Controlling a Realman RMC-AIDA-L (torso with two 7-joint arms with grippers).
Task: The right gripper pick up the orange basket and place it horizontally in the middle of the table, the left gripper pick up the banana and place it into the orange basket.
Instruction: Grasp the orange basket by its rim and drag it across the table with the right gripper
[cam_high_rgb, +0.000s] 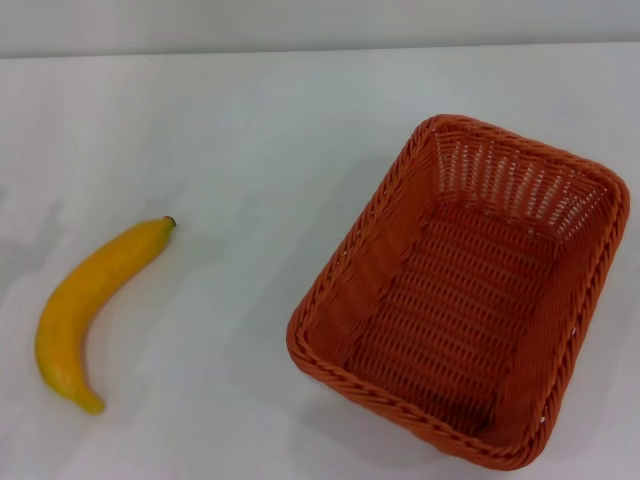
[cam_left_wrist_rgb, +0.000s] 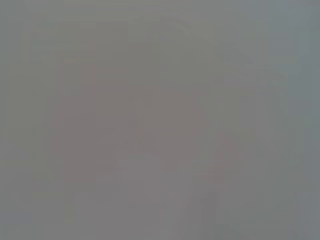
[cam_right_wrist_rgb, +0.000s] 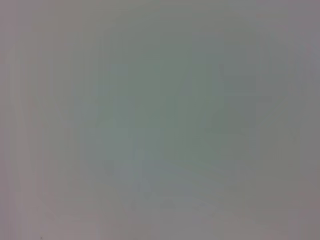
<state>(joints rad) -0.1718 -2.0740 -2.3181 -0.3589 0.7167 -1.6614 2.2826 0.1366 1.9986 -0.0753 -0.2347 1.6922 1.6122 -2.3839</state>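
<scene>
The orange basket (cam_high_rgb: 462, 290) sits on the white table (cam_high_rgb: 250, 140) at the right of the head view, turned at a slant, open side up and with nothing inside. A yellow banana (cam_high_rgb: 90, 305) lies flat at the left, its dark tip pointing toward the far side. Banana and basket are well apart. Neither the left gripper nor the right gripper appears in the head view. Both wrist views show only a plain grey surface, with no fingers and no object.
The table's far edge runs across the top of the head view. Bare tabletop lies between the banana and the basket and behind both of them.
</scene>
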